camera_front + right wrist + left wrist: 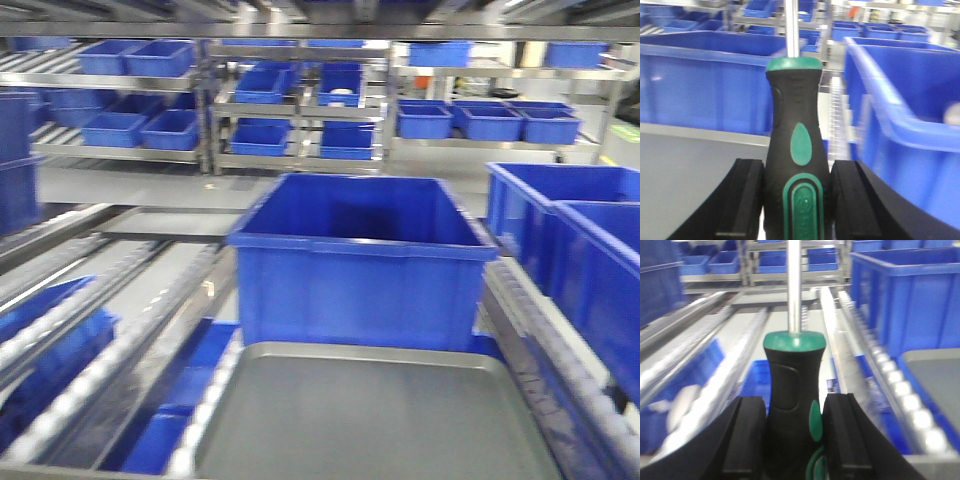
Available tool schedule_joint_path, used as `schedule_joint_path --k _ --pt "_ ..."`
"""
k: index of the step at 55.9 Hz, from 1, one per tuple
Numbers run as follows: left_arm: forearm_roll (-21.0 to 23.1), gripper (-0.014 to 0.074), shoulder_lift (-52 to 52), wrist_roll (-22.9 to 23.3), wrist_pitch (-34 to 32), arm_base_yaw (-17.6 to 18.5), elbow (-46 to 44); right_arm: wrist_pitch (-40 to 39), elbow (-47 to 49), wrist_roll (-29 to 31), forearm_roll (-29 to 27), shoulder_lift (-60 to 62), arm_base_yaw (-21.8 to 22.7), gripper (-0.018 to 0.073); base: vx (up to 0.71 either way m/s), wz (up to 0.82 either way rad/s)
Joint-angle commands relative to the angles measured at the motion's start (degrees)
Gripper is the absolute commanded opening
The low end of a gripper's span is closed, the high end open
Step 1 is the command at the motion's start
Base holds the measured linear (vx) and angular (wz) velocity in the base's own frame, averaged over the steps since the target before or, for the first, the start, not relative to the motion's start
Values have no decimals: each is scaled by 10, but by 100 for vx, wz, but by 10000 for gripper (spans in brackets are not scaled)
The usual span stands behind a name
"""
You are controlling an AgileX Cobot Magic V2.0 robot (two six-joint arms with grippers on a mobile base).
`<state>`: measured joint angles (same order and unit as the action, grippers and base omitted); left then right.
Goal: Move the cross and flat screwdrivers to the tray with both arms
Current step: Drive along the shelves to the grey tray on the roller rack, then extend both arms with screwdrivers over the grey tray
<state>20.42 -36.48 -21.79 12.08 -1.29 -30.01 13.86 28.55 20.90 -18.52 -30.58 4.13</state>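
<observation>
Left wrist-mounted view: a black and green left screwdriver (792, 375) is clamped in the left hand (792, 407).
A matching right screwdriver (796, 115) is squeezed tight by the right hand (796, 172). Two screwdrivers are counted. Both tips are cut off at the top edge, so cross or flat cannot be told. One grey tray (370, 410) is seen beside a row of white rollers (902, 390). One big blue bin (360, 280) is set just behind the tray, and two more bins (570, 240) are lined up at its right.
</observation>
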Motion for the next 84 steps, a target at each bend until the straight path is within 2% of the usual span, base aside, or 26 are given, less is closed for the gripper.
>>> schedule_joint_path --k 1,60,72,74,78,82,84 --pt "9 -3 2 2 -53 2 -18 -52 19 3 -3 0 -1 -5 13 -38" --pt "9 -3 1 2 -54 2 -18 -61 19 3 -8 0 -1 -5 2 -6" --pt "9 -3 -1 6 -51 2 -18 -52 19 3 -21 -37 -1 -5 0 0" --pt "12 -3 -6 14 -51 2 -18 -50 20 3 -33 -49 -1 -5 0 0" --pt "49 -3 -20 35 -48 2 -19 -40 29 8 -55 -73 -1 -5 0 0" --pt "87 -3 -40 23 -18 6 -32 -13 57 24 -72 -107 -2 -5 0 0" --pt "100 -3 -54 1 -1 13 -46 10 85 41 -85 -123 -12 -5 0 0"
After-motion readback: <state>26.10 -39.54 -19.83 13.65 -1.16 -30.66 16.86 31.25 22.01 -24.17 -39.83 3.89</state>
